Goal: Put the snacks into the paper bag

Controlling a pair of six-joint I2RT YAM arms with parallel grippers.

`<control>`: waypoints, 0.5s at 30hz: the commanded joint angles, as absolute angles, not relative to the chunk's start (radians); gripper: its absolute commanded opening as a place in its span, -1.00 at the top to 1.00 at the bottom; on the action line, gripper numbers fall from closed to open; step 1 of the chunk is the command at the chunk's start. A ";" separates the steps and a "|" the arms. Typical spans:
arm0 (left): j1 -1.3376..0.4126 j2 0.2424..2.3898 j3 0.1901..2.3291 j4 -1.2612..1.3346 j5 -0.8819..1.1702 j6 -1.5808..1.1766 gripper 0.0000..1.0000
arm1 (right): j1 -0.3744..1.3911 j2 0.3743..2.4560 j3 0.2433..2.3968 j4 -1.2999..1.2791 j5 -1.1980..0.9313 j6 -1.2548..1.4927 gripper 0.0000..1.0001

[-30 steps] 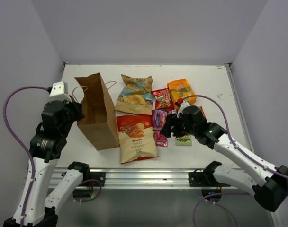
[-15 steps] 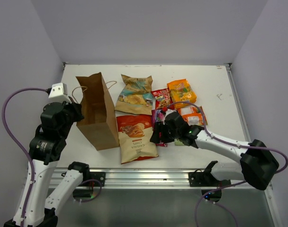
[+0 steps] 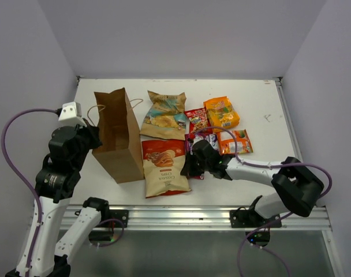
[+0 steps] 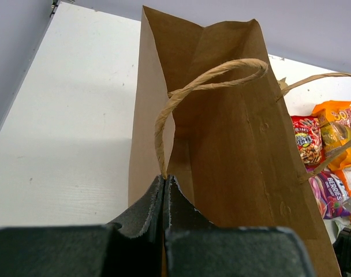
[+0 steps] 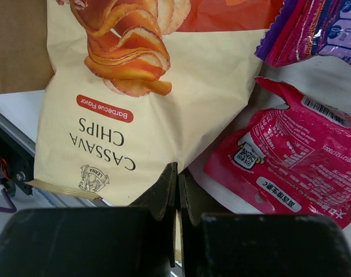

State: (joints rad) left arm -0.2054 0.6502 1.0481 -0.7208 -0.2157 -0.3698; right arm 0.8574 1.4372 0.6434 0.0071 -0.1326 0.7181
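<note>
On the white counter, toward its left side, the brown paper bag stands upright with its mouth open. The left end effector is at the bag's left rim, its fingers pressed together on the paper edge just below the root of one twisted-paper handle.

Right of the paper bag, at the near edge, lies the cassava chips bag, orange and cream, flat on the counter and touching the paper bag's side. The right end effector reaches in low from the right, and its fingers are closed tight on that bag's right edge, with a sliver of cream foil between them. A pink packet lies just right of the fingers, and a purple packet lies beyond it.

Farther back sit a tan-and-blue chip bag, a red nut packet, a far orange packet, and a nearer orange packet.
</note>
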 commanded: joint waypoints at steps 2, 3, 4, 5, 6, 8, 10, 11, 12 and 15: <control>-0.210 0.641 1.038 -0.690 -0.196 -0.344 1.00 | 0.867 1.347 0.667 -0.065 -0.060 0.696 1.00; -0.212 0.638 1.043 -0.686 -0.189 -0.341 1.00 | 0.867 1.310 0.681 -0.102 -0.010 0.678 1.00; -0.210 0.638 1.046 -0.683 -0.186 -0.341 1.00 | 0.867 1.277 0.699 -0.144 -0.003 0.666 1.00; -0.210 0.638 1.049 -0.680 -0.183 -0.341 1.00 | 0.868 1.246 0.748 -0.232 0.038 0.651 1.00; -0.210 0.638 1.054 -0.678 -0.180 -0.341 1.00 | 0.867 1.179 0.777 -0.282 0.095 0.622 1.00; -0.210 0.640 1.058 -0.672 -0.172 -0.342 1.00 | 0.867 1.128 0.880 -0.423 0.155 0.594 1.00; -0.210 0.641 1.058 -0.666 -0.164 -0.344 1.00 | 0.867 1.079 0.949 -0.522 0.215 0.558 1.00; -0.210 0.644 1.058 -0.663 -0.160 -0.344 1.00 | 0.867 1.069 1.015 -0.544 0.228 0.548 1.00; -0.212 0.644 1.057 -0.661 -0.158 -0.347 1.00 | 0.867 1.065 1.047 -0.563 0.239 0.526 1.00; -0.210 0.643 1.051 -0.658 -0.144 -0.350 1.00 | 0.867 1.078 1.184 -0.629 0.268 0.482 1.00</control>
